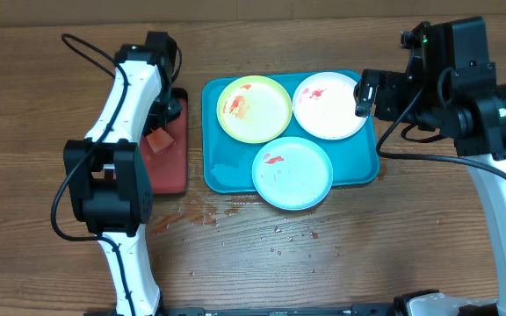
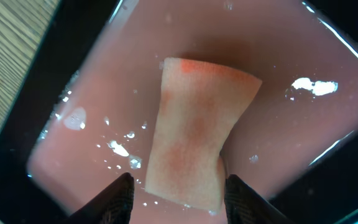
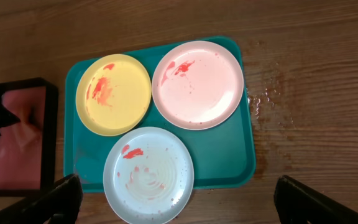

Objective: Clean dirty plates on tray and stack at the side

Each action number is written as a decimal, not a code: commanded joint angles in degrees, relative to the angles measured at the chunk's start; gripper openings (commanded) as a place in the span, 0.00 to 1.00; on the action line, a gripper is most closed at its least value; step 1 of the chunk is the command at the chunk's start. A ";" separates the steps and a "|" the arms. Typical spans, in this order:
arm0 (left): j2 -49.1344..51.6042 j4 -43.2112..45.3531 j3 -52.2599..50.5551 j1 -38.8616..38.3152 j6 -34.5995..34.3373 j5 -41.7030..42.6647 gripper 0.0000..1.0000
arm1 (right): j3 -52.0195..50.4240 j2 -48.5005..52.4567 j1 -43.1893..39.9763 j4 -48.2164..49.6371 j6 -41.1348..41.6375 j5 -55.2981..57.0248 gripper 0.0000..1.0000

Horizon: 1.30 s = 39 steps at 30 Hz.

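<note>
Vertically, the left claw (image 2: 179, 180) points down astride the sponge (image 2: 194, 124).

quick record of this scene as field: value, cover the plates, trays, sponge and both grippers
blue tray: holds all three plates, unstacked
yellow-green plate: back left, red smears
white plate: back right, red smear
pale blue plate: front, overhanging the rim, red smears
sponge: in the small red tray, left of the blue tray
left gripper: open, straddling the sponge
right gripper: open wide, empty, by the white plate
table: wet drops in front of the trays
</note>
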 commanded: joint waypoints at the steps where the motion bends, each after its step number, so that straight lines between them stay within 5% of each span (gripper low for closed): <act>1: 0.48 1.29 -1.88 -0.74 -2.84 -1.53 0.50 | 0.70 0.02 -0.15 0.00 -0.24 0.37 1.00; 20: 3.28 6.43 -3.52 -1.68 -3.02 0.02 0.49 | 0.70 0.02 -0.15 -0.02 -0.28 0.37 1.00; 28: 4.90 6.34 -3.37 -1.73 -2.95 0.90 0.28 | 0.70 0.02 -0.17 -0.22 -0.68 0.42 1.00; 33: 4.57 4.24 -1.11 -1.51 -2.71 0.83 0.05 | 0.70 0.02 -0.17 -0.15 -0.68 0.42 1.00; 39: 4.57 0.81 3.48 -0.81 -1.33 8.31 0.04 | 0.70 0.02 -0.17 -0.26 -0.68 0.42 1.00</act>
